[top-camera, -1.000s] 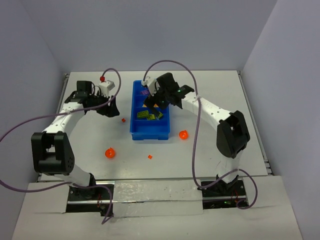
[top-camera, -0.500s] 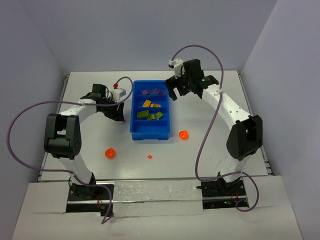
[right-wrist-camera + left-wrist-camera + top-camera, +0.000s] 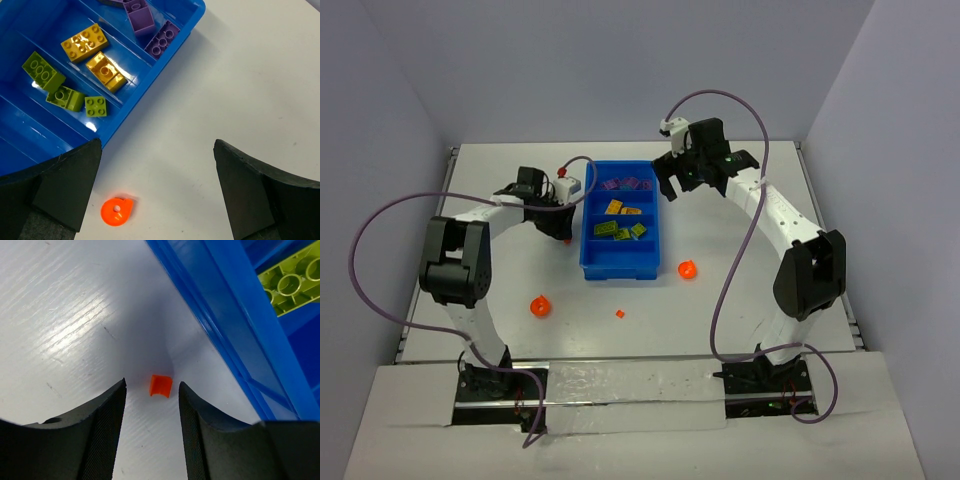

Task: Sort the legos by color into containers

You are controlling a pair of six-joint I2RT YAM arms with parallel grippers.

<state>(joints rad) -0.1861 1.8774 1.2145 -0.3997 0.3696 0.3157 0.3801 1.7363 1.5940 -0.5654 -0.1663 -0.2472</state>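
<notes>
Orange brick (image 3: 161, 385) lay at 12 o'clock between the half-open jaws of our left gripper (image 3: 151, 387), untouched; tray (image 3: 235, 330) at 3 o'clock; right gripper (image 3: 156, 145) gaped wide.

Bright, even light; glare streaks the table (image 3: 75, 325), soft shadow beside the tray (image 3: 235, 340).

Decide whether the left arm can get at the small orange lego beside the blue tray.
Probably yes: the left gripper is poised over the orange lego, open fingertips either side of it; only the blue tray stands close by.
</notes>
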